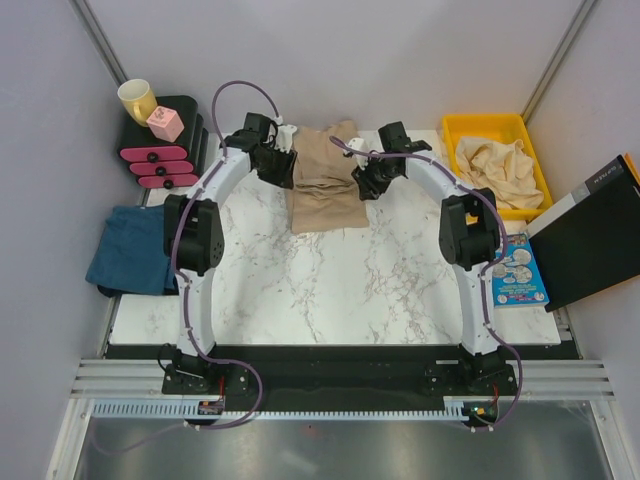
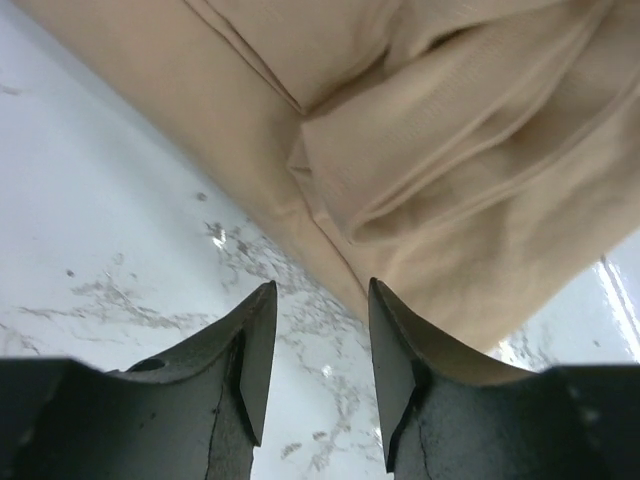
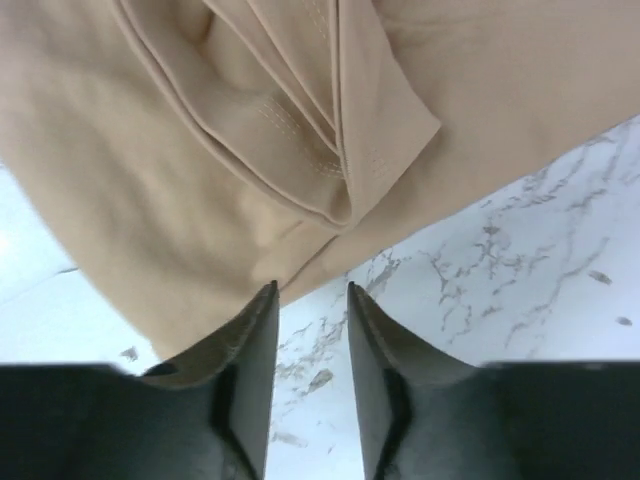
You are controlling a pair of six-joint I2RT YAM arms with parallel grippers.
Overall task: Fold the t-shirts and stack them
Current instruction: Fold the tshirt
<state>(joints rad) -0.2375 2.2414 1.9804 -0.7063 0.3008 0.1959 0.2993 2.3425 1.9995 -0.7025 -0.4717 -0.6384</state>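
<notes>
The tan t-shirt [image 1: 325,190] lies at the far middle of the table [image 1: 330,290], folded into a narrow panel. The left gripper [image 2: 320,300] and right gripper [image 3: 308,300] flank its 2 long edges, fingers spread and holding nothing (marble shows between them), likely placed to take both sides evenly for the next fold. A blue t-shirt [image 1: 130,248] waits left; more lie in the yellow bin [image 1: 455,130].
</notes>
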